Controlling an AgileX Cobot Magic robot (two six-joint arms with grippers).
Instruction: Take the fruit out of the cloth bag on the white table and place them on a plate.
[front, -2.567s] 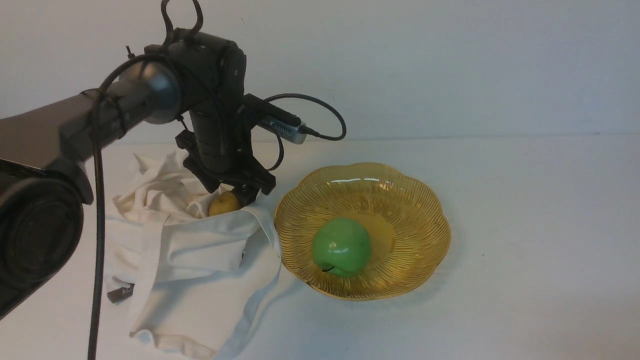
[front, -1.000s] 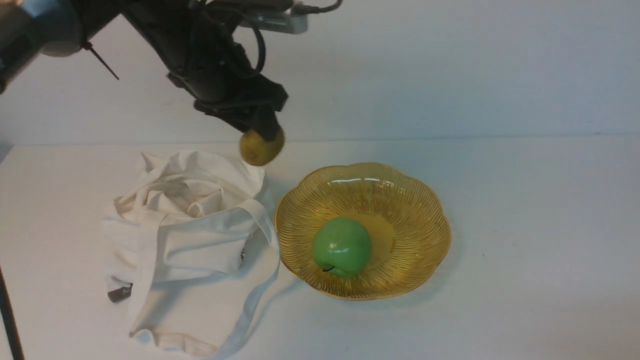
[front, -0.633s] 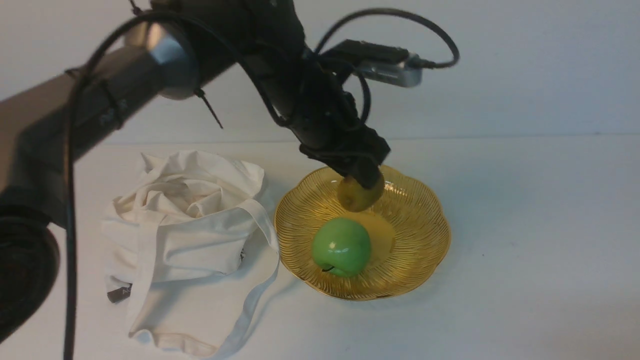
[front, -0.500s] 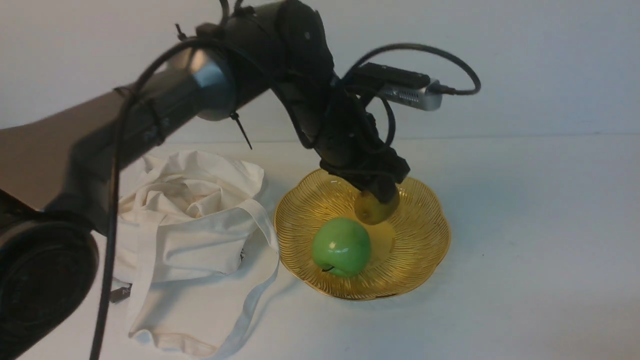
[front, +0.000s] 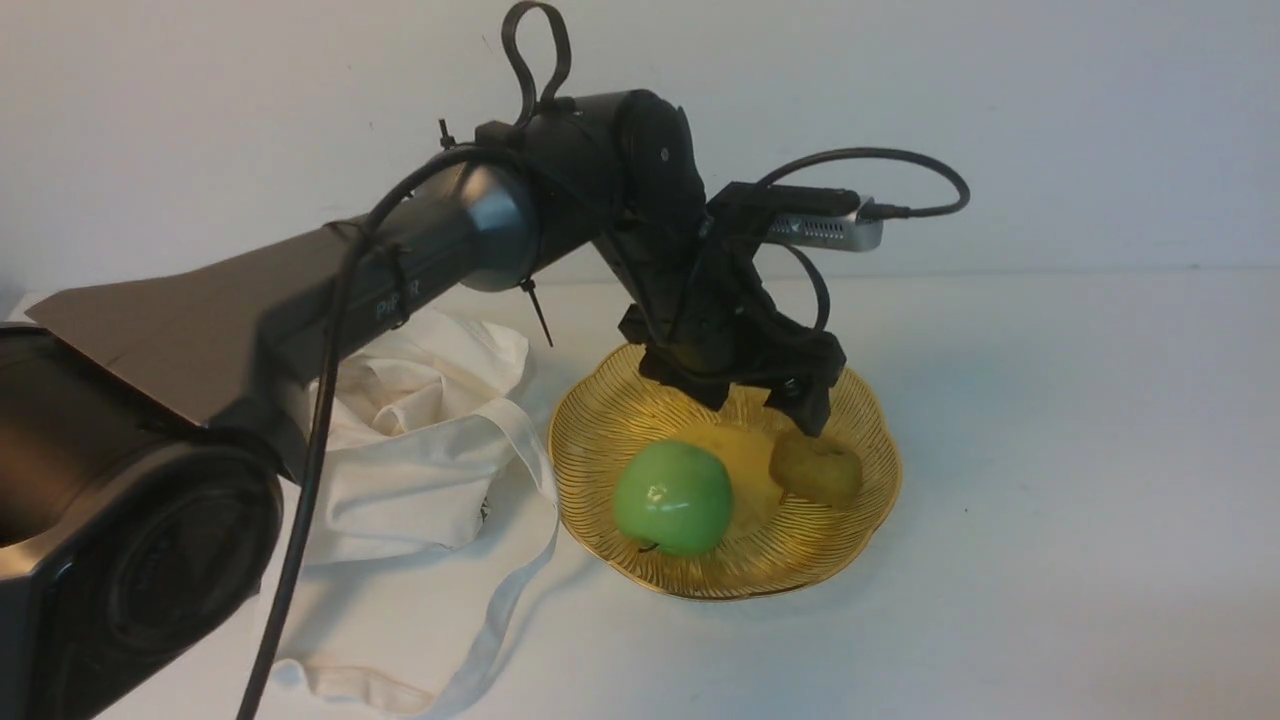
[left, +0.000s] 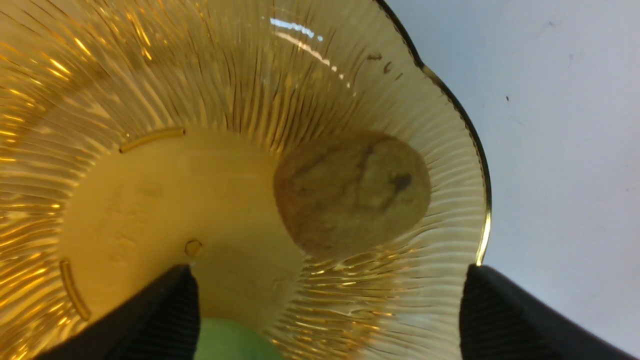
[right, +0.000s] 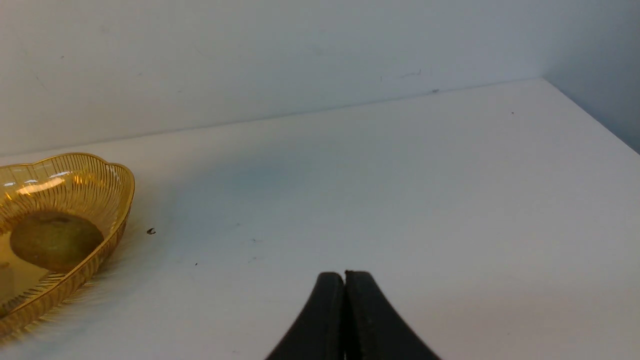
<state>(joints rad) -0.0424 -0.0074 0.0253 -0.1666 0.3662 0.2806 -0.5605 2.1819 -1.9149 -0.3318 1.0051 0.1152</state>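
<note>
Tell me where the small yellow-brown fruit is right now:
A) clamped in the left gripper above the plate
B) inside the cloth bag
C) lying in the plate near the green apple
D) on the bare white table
C: the fruit lies on the ribbed inside of the plate, a little apart from the green apple, and the left gripper hangs open above it, holding nothing.
</note>
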